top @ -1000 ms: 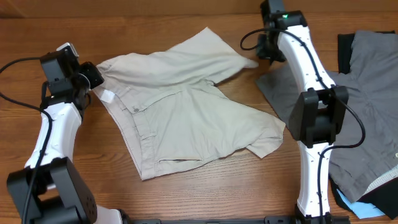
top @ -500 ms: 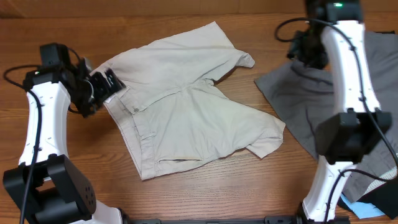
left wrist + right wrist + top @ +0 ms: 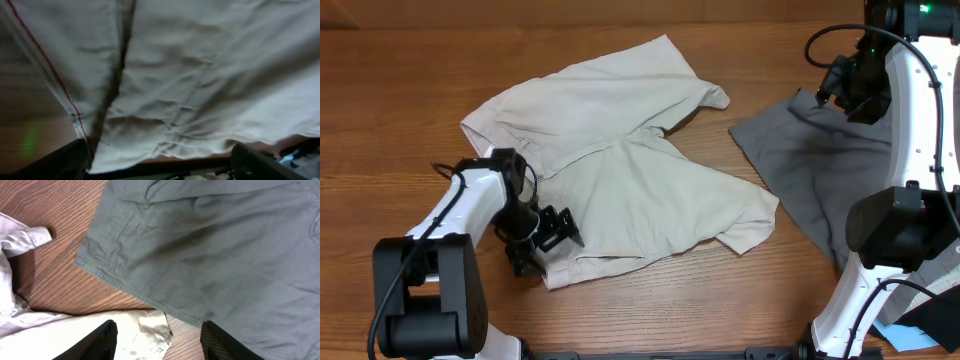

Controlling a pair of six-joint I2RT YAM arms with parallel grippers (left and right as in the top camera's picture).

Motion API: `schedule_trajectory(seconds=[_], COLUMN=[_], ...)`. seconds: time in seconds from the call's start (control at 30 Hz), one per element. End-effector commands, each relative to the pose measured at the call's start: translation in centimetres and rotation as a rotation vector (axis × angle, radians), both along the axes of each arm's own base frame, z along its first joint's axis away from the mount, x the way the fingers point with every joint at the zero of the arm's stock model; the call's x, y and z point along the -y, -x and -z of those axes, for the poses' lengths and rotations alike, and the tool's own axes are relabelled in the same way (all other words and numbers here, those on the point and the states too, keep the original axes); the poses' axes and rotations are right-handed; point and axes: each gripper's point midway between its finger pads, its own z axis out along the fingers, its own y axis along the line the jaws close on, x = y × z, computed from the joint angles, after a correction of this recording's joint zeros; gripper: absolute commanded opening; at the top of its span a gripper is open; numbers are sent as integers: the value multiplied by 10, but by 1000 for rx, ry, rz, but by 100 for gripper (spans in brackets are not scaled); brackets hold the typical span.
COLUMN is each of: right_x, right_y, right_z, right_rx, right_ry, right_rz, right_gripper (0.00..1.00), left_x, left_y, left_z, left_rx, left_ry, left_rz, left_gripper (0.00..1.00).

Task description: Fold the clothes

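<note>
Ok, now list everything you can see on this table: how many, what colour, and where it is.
shorts: one, light beige, lying crumpled across the middle of the table
grey garment: one, grey, right of the shorts
blue item: one, blue, near right corner, mostly hidden
table: one, brown wood, under everything
left gripper: one, black, open, at the shorts' near left corner
right gripper: one, black, open, above the grey garment's edge

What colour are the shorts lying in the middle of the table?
Light beige, plain with no pattern. The shorts show best in the overhead view.
</note>
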Motion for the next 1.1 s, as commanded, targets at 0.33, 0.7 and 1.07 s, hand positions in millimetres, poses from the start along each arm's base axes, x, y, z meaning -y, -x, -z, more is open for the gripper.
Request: schedule_trajectory(seconds=[0.33, 0.7, 1.07], right_x=[-3, -27, -137], right_y=[-1, -2, 54], right_z=[-12, -10, 51], right_rx=[39, 47, -202], right_ry=[-1, -128, -481], right_rz=[-35, -120, -425], right_gripper=[58, 58, 57], left_x=[-60, -200, -211], left_y=[3, -33, -31], left_z=[10, -43, -42], left_rx=[-35, 117, 125], left_ry=[-233, -352, -378], left_rz=[-98, -432, -440], left_gripper=[5, 6, 7])
